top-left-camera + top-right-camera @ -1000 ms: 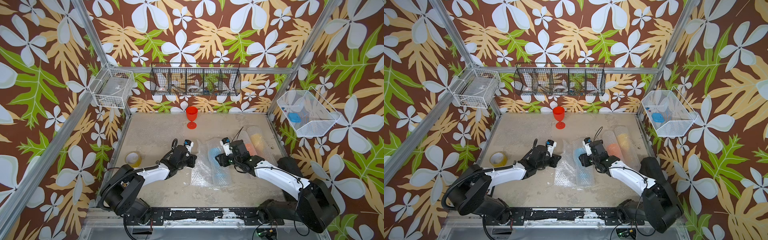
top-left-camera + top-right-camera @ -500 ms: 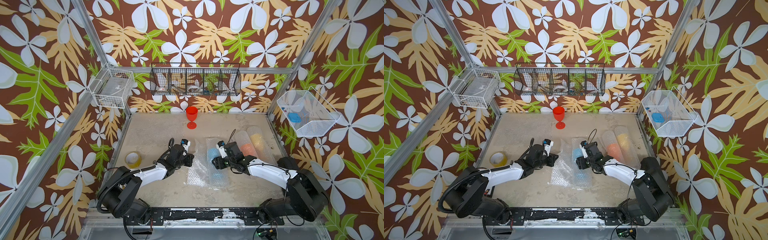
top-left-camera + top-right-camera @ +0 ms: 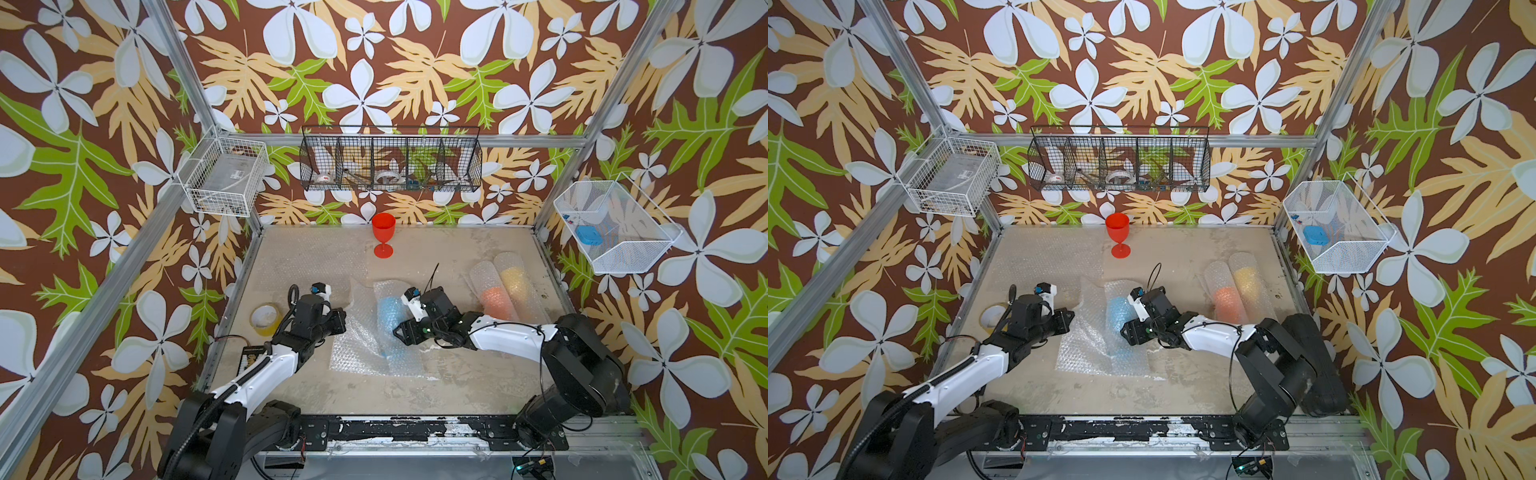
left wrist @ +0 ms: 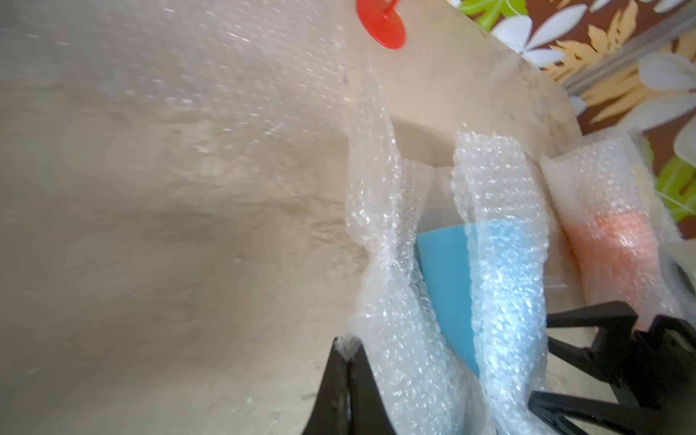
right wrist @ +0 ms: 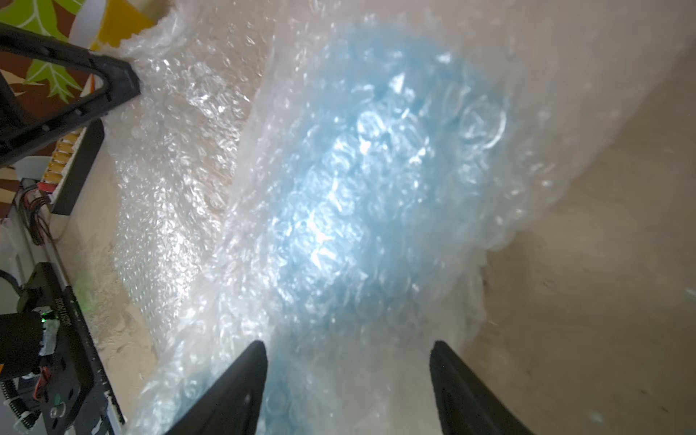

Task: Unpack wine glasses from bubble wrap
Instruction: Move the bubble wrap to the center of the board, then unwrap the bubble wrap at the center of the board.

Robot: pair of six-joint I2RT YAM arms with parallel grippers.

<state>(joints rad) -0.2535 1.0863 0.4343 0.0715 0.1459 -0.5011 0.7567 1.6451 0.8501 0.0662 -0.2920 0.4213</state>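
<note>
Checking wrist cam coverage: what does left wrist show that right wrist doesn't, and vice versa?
Left wrist only: red goblet foot, wrapped orange goblet, a bare strip of the light blue goblet. Right wrist only: black box with wires. Both: bubble wrap over that goblet, left gripper shut on its edge, right gripper open astride it.

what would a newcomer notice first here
The red goblet stands bare and upright at the back of the table. At mid-table the light blue goblet lies partly unwrapped in its bubble wrap, between the left gripper, pinching a wrap edge, and the open right gripper. The orange goblet and yellow goblet lie wrapped side by side on the robot's right.
</note>
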